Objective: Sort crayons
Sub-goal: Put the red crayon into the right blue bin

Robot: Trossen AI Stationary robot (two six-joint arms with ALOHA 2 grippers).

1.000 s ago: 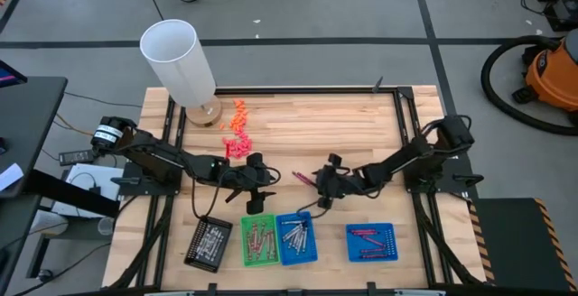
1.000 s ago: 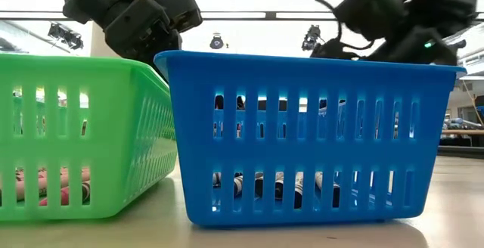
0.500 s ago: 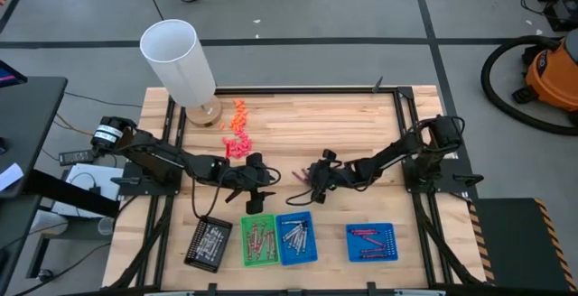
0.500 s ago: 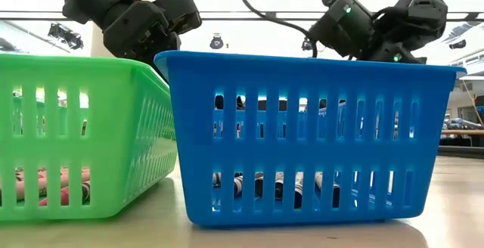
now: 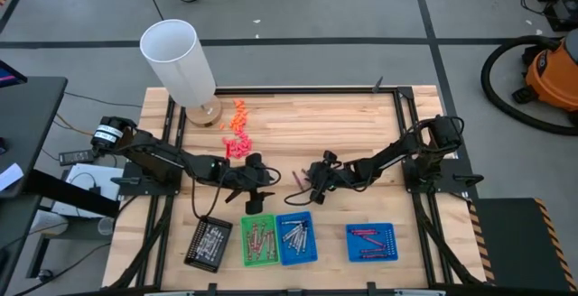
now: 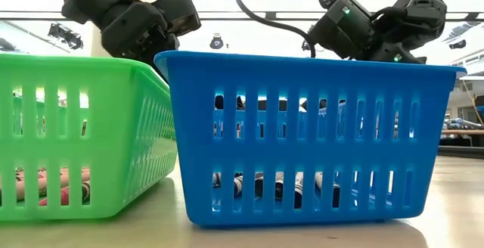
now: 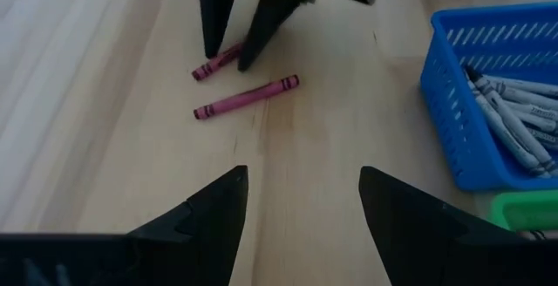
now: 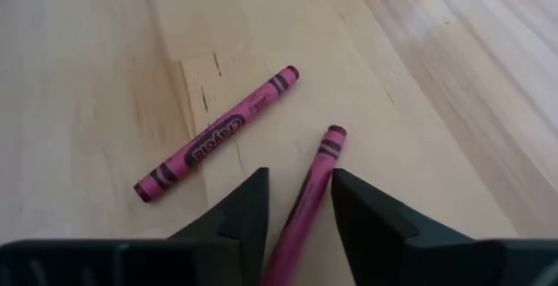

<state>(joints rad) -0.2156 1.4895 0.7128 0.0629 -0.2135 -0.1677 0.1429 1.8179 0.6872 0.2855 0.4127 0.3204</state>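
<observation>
Right gripper (image 5: 310, 186) is down at the table with its fingers (image 8: 240, 225) set either side of a magenta crayon (image 8: 311, 187). From my seat I read the jaws as parted around it; I can't say whether the pads touch the stick yet. A second magenta crayon (image 8: 215, 133) lies loose on the wood just beyond the fingertips, angled away from the first and not touching it. My left wrist camera shows both sticks too: the straddled one (image 7: 217, 62) between the right arm's dark fingers (image 7: 214, 11), the loose one (image 7: 246, 98) just beside them.

Left gripper (image 5: 256, 186) sits a short way across from the right one, jaws spread wide with nothing between them. Right next to it are the green basket (image 5: 246, 258) and the blue basket (image 7: 446, 85), the blue one filled with silver-grey crayons (image 7: 510, 120). Another blue tray (image 5: 371, 254) farther along, nearer the right arm's base, holds dark red ones, as far as I can make out.
</observation>
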